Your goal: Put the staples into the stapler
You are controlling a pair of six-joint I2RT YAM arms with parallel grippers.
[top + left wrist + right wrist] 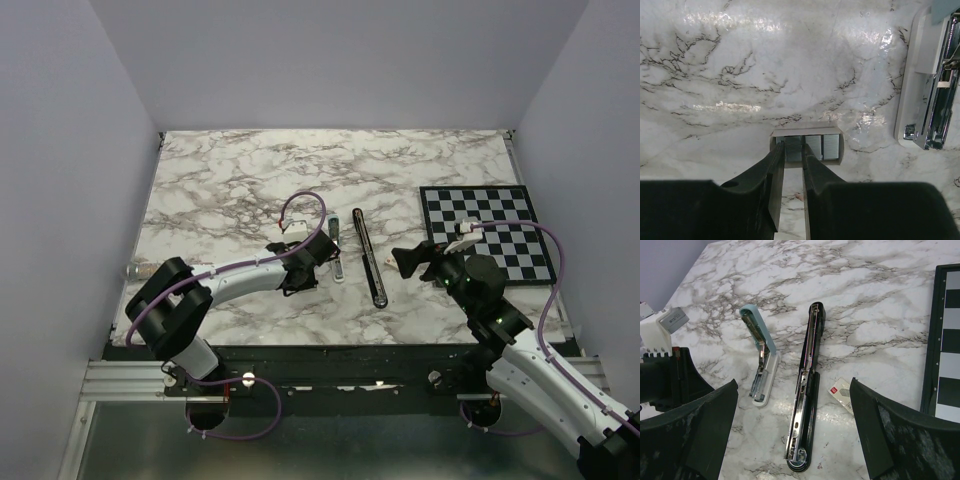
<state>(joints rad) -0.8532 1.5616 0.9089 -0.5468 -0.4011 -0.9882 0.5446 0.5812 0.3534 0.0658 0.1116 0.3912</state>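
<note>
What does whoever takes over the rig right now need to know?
Left end effector: closed to a narrow gap around a dull-grey strip of staples inside a small open box; strip not yet lifted.
Right end effector: open, empty, just right of the slim black stapler.
The black stapler lies opened flat mid-table with its silvery channel exposed. A white and light-blue stapler, also open, lies between it and the left arm.
Done: black stapler opened.
Left: pinch and lift the strip, seat it in the channel, close the stapler.
</note>
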